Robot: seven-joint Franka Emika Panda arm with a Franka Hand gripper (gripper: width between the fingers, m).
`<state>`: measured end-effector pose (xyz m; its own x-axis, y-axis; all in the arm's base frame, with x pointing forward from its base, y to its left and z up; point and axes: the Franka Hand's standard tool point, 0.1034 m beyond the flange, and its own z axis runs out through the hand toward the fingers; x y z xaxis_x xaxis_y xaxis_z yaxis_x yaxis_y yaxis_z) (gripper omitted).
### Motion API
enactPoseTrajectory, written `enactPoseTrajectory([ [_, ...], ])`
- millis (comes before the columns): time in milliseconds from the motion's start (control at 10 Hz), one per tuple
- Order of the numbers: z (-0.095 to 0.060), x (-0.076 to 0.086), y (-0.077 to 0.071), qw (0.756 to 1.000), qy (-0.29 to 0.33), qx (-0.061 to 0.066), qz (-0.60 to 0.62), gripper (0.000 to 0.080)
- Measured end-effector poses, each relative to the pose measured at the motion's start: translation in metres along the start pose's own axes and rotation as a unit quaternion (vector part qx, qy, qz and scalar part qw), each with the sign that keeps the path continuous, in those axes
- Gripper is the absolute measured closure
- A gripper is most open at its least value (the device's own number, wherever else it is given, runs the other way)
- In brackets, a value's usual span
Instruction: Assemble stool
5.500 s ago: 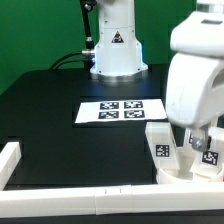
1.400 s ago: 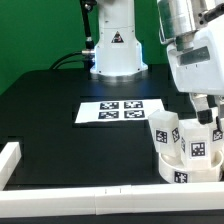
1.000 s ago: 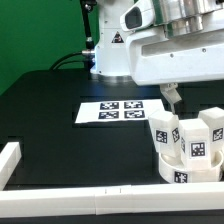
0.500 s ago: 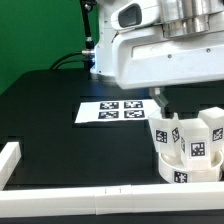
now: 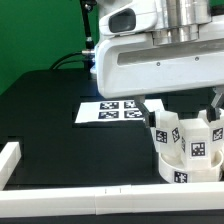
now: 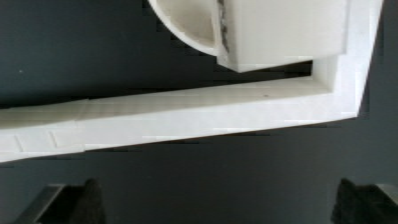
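Note:
The stool's round white seat disc (image 5: 176, 172) lies at the exterior view's lower right, against the corner of the border rails. Short blocky tagged legs (image 5: 199, 148) stand upright on it, close together. My gripper (image 5: 187, 102) hangs just above them, open. One dark finger (image 5: 155, 105) shows on the exterior view's left of the legs and the other near the right edge. In the wrist view, the seat disc (image 6: 185, 28) and one leg (image 6: 279, 32) lie beyond my open gripper (image 6: 222, 206). Nothing is between the fingertips (image 6: 71, 205).
The marker board (image 5: 112, 111) lies flat behind the stool parts. A white border rail (image 5: 80, 203) runs along the front, with another piece at the exterior view's left (image 5: 9, 160). In the wrist view the rail corner (image 6: 196, 108) passes beside the seat disc.
The hand has swung toward the exterior view's left and risen a little over the legs. The jaws stayed open and the stool parts have turned and shifted.

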<state>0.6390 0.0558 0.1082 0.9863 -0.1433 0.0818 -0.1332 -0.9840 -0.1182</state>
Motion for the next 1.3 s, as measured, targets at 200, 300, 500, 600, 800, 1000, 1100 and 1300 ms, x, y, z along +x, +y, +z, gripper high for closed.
enactPoseTrajectory([
  [200, 0.019, -0.01, -0.027, 0.999, -0.016, -0.009, 0.036, 0.0151],
  [300, 0.022, -0.013, -0.037, 0.999, -0.015, -0.018, 0.031, 0.0151],
  [500, 0.021, -0.012, -0.034, 0.999, -0.014, -0.018, 0.034, 0.0151],
  [600, 0.022, -0.016, -0.032, 0.999, -0.026, -0.017, 0.044, 0.0151],
  [800, 0.024, -0.028, -0.021, 0.994, -0.075, -0.018, 0.084, 0.0151],
  [1000, 0.039, -0.04, -0.022, 0.992, -0.084, -0.027, 0.088, 0.0151],
  [1100, 0.041, -0.041, -0.025, 0.993, -0.079, -0.029, 0.085, 0.0151],
  [1300, 0.041, -0.04, -0.022, 0.991, -0.078, -0.03, 0.102, 0.0279],
])
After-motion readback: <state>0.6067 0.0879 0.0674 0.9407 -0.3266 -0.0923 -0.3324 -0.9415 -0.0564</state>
